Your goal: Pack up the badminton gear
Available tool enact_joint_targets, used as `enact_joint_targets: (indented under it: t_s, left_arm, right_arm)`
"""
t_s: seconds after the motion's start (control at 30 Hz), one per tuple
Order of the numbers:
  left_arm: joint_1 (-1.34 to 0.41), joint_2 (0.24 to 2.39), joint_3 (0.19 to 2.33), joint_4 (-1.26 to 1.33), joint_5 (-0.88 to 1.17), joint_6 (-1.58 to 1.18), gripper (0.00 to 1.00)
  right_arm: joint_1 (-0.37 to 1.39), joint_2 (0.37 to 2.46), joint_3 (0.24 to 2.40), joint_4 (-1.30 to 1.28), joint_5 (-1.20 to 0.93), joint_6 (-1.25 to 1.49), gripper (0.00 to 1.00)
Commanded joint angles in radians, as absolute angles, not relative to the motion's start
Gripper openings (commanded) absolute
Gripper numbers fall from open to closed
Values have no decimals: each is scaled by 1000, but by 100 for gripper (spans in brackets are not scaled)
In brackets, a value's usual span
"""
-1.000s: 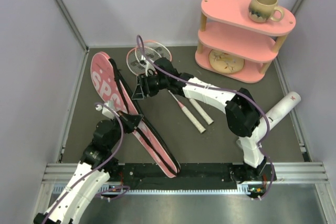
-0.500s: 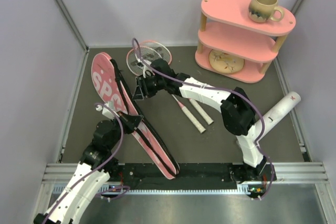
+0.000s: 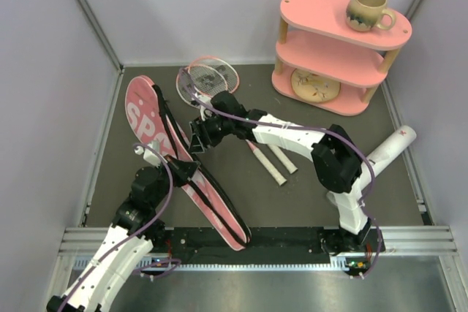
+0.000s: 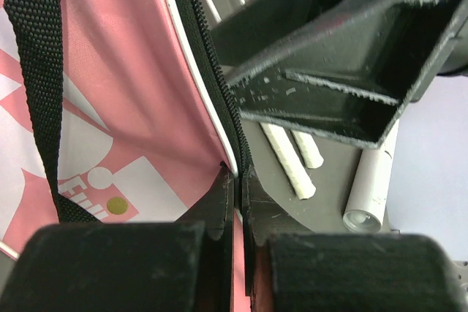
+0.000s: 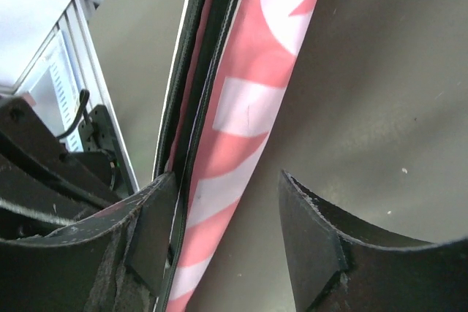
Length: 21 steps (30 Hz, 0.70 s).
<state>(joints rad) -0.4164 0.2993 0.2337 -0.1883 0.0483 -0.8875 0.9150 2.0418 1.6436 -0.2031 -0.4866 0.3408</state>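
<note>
The pink racket-shaped bag (image 3: 150, 118) stands on its edge across the left of the mat, its black strap (image 3: 167, 118) along it. My left gripper (image 3: 184, 171) is shut on the bag's zipper edge (image 4: 235, 162). My right gripper (image 3: 197, 141) is open, and the bag's edge (image 5: 241, 115) lies between its jaws against the left finger (image 5: 150, 231). Two pink-framed rackets (image 3: 208, 77) lie behind it, their white handles (image 3: 272, 164) towards the middle. The long white tube (image 3: 391, 147) lies at the right. No shuttlecock shows.
The pink three-tier shelf (image 3: 333, 52) stands at the back right with the beige mug (image 3: 368, 9) on top. Grey walls close in the mat on the left, back and right. A metal rail (image 3: 256, 237) runs along the near edge.
My right gripper has moved away from the racket heads, towards me and the bag's top edge, which it now straddles. The left gripper has kept its hold on the bag.
</note>
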Motion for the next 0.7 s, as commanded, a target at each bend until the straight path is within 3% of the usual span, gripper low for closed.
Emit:
enact_joint_targets:
  t_s: [0.0,0.43,0.67]
  left_arm:
    - [-413,299,249,-87,44,-864,0]
    - [-413,307,229,-48,78,-861,0]
    - [-413,313,227,-34,106,-856,0]
  right_arm:
    - [956,1956,1574,-199,-575,298,59]
    - [971,1982,1509,-115,-620,342,60]
    - [974,2066,1595,-57,-630,373,49]
